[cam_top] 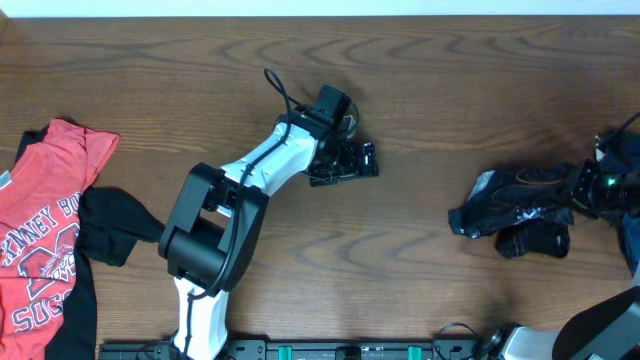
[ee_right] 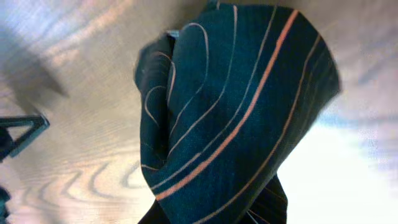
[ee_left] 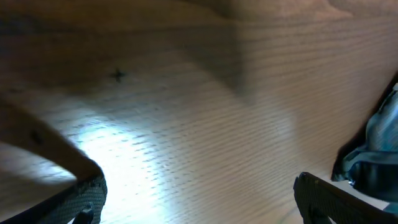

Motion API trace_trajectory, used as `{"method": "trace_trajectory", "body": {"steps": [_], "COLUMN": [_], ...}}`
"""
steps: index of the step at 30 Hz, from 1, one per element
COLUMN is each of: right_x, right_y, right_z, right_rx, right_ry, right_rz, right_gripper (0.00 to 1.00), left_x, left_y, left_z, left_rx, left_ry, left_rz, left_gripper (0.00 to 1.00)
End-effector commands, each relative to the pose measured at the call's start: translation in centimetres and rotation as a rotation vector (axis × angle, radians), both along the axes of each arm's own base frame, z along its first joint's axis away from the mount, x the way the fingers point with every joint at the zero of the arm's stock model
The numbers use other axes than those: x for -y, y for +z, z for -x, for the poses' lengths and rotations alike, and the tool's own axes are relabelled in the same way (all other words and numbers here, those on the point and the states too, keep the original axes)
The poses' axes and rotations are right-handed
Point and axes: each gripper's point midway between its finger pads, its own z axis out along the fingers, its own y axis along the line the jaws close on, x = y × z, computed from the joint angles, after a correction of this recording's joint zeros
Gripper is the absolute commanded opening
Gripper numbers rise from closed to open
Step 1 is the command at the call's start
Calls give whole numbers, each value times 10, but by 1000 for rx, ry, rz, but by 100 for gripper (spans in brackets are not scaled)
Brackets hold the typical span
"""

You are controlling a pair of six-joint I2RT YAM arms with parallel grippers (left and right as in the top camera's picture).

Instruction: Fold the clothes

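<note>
The black jersey [cam_top: 512, 212] with thin orange-red lines hangs bunched over the table at the right. My right gripper [cam_top: 590, 188] is at its right end and holds a bunch of it. In the right wrist view the jersey [ee_right: 230, 118] fills the middle, raised over the wood and hiding my fingers. My left gripper [cam_top: 350, 160] is open and empty over bare wood at the table's middle, well left of the jersey. In the left wrist view its fingers [ee_left: 199, 196] are wide apart, and the jersey's edge [ee_left: 379, 149] shows at the far right.
A red white-lettered T-shirt [cam_top: 40, 250] lies at the table's left edge, with a black piece [cam_top: 110, 228] lying against its right side. The left arm [cam_top: 230, 210] stretches from the front edge to the middle of the wooden table [cam_top: 420, 80].
</note>
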Motion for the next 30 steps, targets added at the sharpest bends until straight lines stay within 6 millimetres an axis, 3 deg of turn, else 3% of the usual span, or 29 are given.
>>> {"method": "trace_trajectory", "body": {"steps": [1,7,15,21,25,30], "right_x": [-11,-9,9,40,53,90], "right_y": [10,7,31,41,55,69], "right_z": [-13,-31,-55,-48,-47,-37], "right_rx": [73,111,214,245,362,464], "right_ry": [73,125,95,17,19,-88], "right_rz": [5,83,152,159,94,71], "right_gripper": [1,1,1,1,1,1], "left_x": [-1,0,0,1,1,2], "left_y": [-16,-15,-15,-15,-15,-15], "left_z": [6,3,2,1,1,2], "left_rx": [-30,-22,-28,-34,-43,-45], "left_ry": [-10,-2,17,33,50,50], "left_rz": [-21,-17,-15,-12,-12,-13], "left_gripper": [98,98,98,98,98,98]}}
